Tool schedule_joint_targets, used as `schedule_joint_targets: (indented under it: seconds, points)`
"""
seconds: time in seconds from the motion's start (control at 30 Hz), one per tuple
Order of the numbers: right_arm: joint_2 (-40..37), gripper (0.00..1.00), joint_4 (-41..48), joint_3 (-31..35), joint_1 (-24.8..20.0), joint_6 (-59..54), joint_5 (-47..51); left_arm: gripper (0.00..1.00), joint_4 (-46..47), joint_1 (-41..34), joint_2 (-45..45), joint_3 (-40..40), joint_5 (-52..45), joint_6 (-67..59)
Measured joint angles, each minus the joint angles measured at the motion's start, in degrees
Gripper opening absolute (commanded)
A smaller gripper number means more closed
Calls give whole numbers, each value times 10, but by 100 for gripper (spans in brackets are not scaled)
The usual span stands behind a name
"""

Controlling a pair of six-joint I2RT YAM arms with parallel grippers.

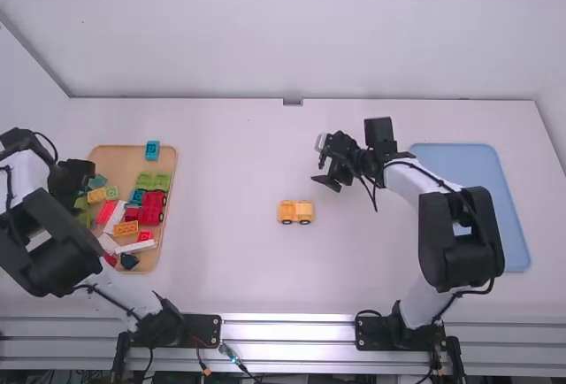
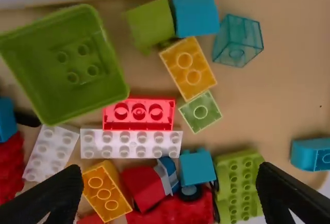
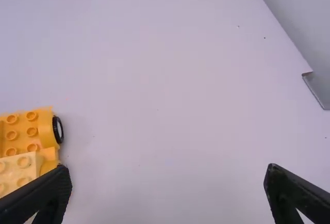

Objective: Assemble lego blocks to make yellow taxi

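While the left tool [image 2: 169, 171] hangs spread and empty above the wooden tray [image 1: 133, 149], the right tool [image 3: 169, 174], also spread and empty, hangs over the bench [image 1: 230, 180] near the yellow car [image 1: 295, 212], which stands wheels down between tray and blue board [image 1: 478, 161]. Step in hand, by judgement: picking the next yellow part. The upper orange block [image 2: 188, 68] looks the likelier choice, the lower orange block [image 2: 106, 190] being hemmed in by neighbours. Best done with the tool turned so each fingertip meets a long side, clear of the small green block [image 2: 200, 111] at its end, then lifted straight up. At the car, studs should be lined up before a square downward press; the right tool would do well to brace the body, since the wheels could roll. Count: one car, with one pale yellow block [image 3: 20, 168] apparently seated on it; in the left wrist view, two orange blocks, one small light green block, one clear teal block [image 2: 238, 41], one square green bin [image 2: 64, 64]; one tray, one blue board.
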State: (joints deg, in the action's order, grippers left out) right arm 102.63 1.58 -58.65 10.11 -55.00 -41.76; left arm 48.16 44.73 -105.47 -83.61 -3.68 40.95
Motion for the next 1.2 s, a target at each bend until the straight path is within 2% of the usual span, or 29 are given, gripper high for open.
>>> schedule_joint_targets:
  seconds: [0.13, 0.27, 0.4, 0.6, 1.2]
  points:
    - [0, 99, -3, 0, 0, 13, 0, 93, 40, 0, -45, -68, 8, -5]
    - [0, 99, -3, 0, 0, 21, 2, 87, 59, -1, -97, -120, 10, -4]
    - [0, 99, -3, 0, 0, 22, 2, 84, 61, -4, -129, -130, 11, 0]
    - [0, 99, 1, 0, 0, 22, 2, 73, 47, -15, -178, -131, 22, 28]
    - [0, 99, 8, 0, 0, 26, 17, 71, 14, -26, -192, -131, 40, 67]
